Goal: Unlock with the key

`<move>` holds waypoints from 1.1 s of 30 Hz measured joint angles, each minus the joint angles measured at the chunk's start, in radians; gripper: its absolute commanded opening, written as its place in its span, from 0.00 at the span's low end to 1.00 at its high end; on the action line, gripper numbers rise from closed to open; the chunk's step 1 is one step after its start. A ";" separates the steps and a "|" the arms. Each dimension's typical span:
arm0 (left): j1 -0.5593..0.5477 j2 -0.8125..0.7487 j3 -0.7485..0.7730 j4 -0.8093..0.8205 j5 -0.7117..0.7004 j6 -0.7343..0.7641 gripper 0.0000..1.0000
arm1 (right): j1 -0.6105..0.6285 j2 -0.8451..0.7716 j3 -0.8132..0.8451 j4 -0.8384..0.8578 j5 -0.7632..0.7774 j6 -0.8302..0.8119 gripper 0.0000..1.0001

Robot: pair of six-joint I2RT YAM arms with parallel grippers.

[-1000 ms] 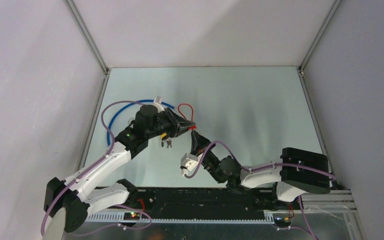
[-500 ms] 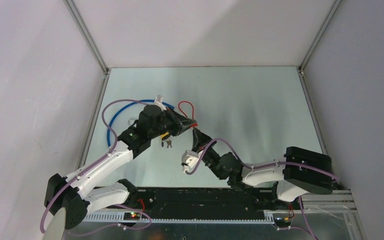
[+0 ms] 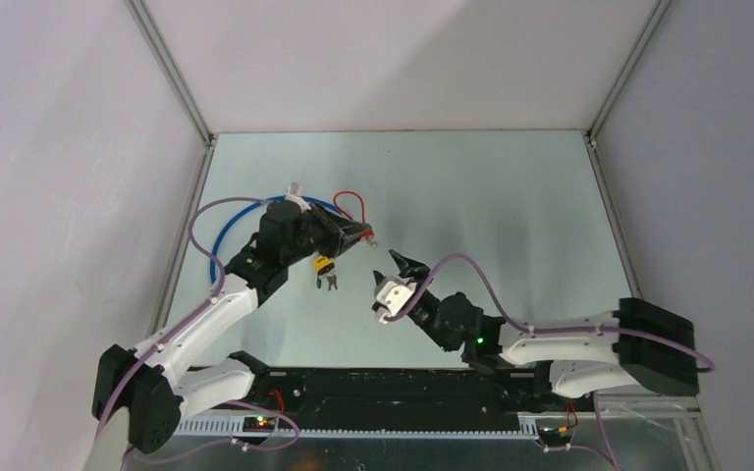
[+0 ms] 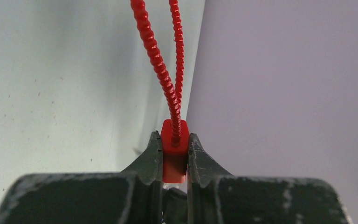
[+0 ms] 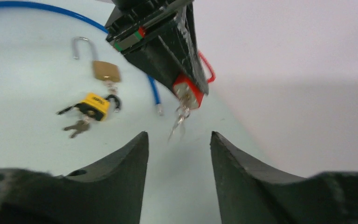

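My left gripper is shut on the small red lock body. Its ribbed red cable shackle loops up and away from the jaws. In the top view this gripper holds the red lock above the table, left of centre. In the right wrist view a silver key hangs from the underside of the red lock. My right gripper stands open a short way below and in front of the key, touching nothing. In the top view the right gripper sits just right of the lock.
A brass padlock lies on the table. Beside it is a yellow padlock with a bunch of keys. A blue cable curves round behind the left arm. White walls close in the table on three sides.
My right gripper has opened, let go of the key and turned a little in place. The left gripper has stayed shut on the red lock and shifted slightly back and left.
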 measured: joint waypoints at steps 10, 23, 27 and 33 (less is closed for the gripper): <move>0.032 0.000 -0.019 0.143 0.048 0.000 0.00 | -0.118 -0.310 0.000 -0.354 -0.123 0.563 0.52; -0.014 -0.078 -0.084 0.271 0.082 0.038 0.00 | -0.373 -0.330 -0.006 -0.333 -0.392 1.009 0.46; -0.017 -0.096 -0.106 0.334 0.084 0.045 0.00 | -0.478 -0.302 -0.006 -0.269 -0.528 1.197 0.48; -0.026 -0.096 -0.154 0.445 0.085 0.035 0.00 | -0.561 -0.222 -0.008 -0.143 -0.692 1.428 0.47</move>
